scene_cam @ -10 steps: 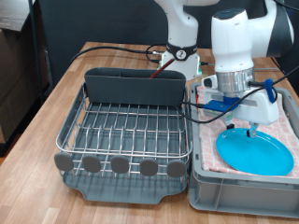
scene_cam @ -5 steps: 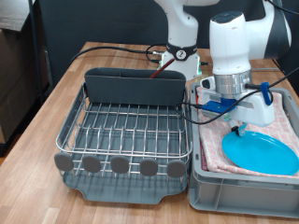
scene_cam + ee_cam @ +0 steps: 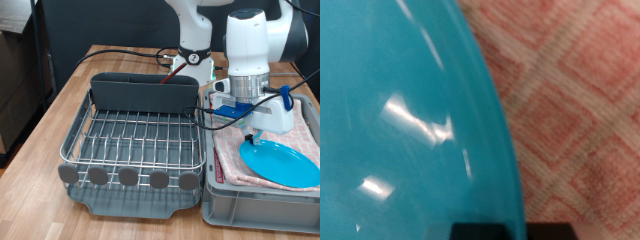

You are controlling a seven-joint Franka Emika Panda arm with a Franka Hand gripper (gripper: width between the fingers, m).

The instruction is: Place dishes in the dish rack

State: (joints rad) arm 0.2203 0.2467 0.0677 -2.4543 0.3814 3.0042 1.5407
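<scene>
Wooden tabletop (image 3: 62, 100), dark cabinet behind its far-left corner. Working across from the exterior view's left: the dish rack (image 3: 135, 135) sits over the left and middle of the table, silver wire grid on a grey tray, dark grey caddy (image 3: 145, 93) along its far side. You have nothing in the rack that shows so far except a dark red stick-like utensil in the caddy.

Toward the table's right edge stands the grey bin (image 3: 262, 205) lined with pink checkered cloth (image 3: 228, 160). The light-blue plate (image 3: 283, 163) lies in it, tipped, its left rim raised off the cloth. The gripper (image 3: 252, 136) hangs at that raised rim. The wrist view shows only plate surface (image 3: 400, 120) beside cloth (image 3: 580, 90), with a dark edge at the frame border; the fingers are closed on the rim. A white object (image 3: 285, 112) sits behind the arm; it is the robot's own base. Spoon not seen.

Judgement for the step in hand: you want the pinch well onto the rim, since a glossy plate held at its edge may swing or slip. Lift it clear of the bin wall before crossing to the rack.

No legible writing or labels anywhere.
</scene>
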